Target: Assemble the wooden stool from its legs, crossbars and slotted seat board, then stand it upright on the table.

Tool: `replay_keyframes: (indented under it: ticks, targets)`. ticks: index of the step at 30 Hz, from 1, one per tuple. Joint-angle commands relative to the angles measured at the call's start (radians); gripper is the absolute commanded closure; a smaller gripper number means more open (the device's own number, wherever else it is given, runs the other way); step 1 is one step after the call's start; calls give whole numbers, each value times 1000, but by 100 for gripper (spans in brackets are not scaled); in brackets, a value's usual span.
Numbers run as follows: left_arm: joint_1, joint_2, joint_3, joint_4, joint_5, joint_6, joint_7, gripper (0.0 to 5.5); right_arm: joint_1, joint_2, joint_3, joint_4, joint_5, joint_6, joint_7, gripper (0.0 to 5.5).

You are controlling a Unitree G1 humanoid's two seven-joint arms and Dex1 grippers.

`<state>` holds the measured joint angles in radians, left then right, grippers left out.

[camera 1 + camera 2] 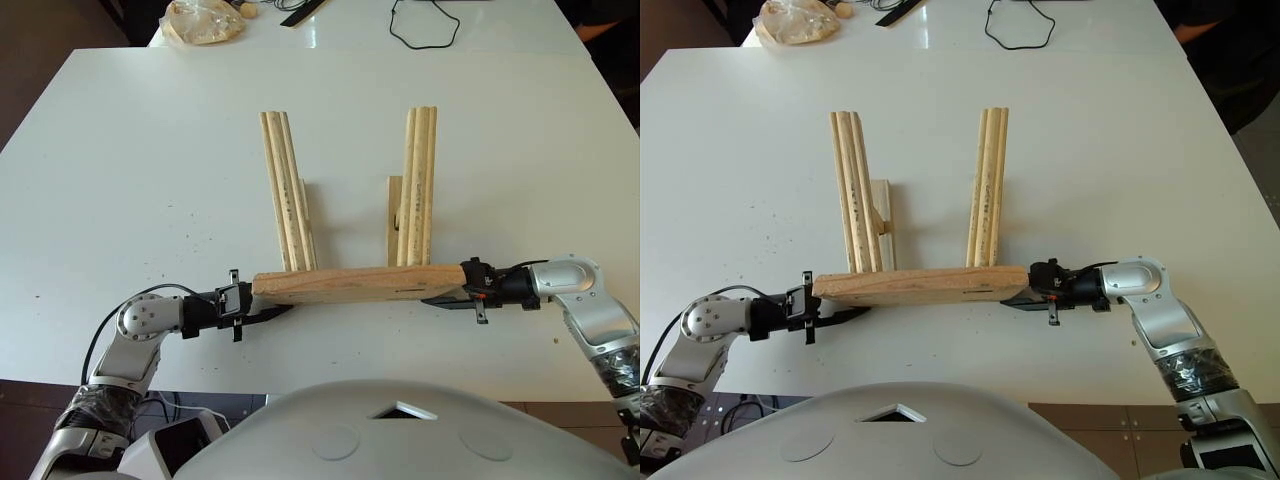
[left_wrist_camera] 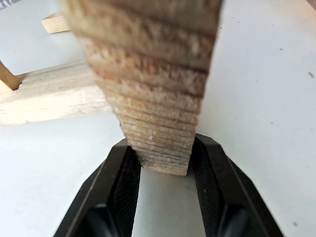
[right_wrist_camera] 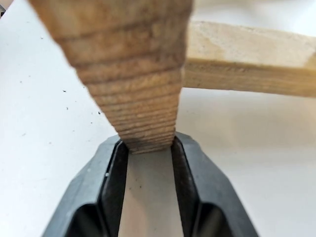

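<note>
The stool looks assembled and is lying on its side, so the step in hand is probably the last: tipping it upright. The seat board (image 1: 355, 283) stands on its long edge between the 2 grippers. The left gripper (image 1: 240, 300) is clamped on one end and the right gripper (image 1: 465, 283) on the other. In the wrist views, each gripper's fingers (image 2: 121, 182) press both faces of the board's end grain. Beyond the board, on the side away from both grippers, the 2 leg pairs (image 1: 288, 190) stretch out along the table (image 1: 120, 150), each with its lower leg showing beside the upper one. The next move calls for both wrists to roll together, evenly, swinging the legs down without twisting the joints or letting either end slip.
</note>
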<state>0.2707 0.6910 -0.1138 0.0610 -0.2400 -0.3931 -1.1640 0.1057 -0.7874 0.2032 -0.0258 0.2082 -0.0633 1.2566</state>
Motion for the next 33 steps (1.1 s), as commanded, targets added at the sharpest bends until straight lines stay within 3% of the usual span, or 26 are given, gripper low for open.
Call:
replay_keyframes:
  ticks: [1,6,12,21,25,28,33]
  targets:
    - [73,26,58,-157,-53,97,66,402,84,-45,-92,-170,126,144,-31,424]
    - [242,117,204,-502,-268,344,80,402,259,-181,-286,-492,414,470,-16,424]
    - [347,257,449,-785,-628,693,116,401,374,-268,-517,-708,755,737,-29,424]
    - [356,456,749,-908,-1317,983,332,401,370,-483,-813,-656,1623,1019,-209,424]
    - [347,594,903,-844,-1652,1126,407,402,433,-581,-920,-619,1764,1106,-108,424]
    - [290,654,913,-760,-1732,1174,378,402,446,-589,-948,-626,1764,1110,-76,424]
    - [257,614,760,-751,-1732,1114,449,402,467,-568,-923,-652,1764,1065,-129,424]
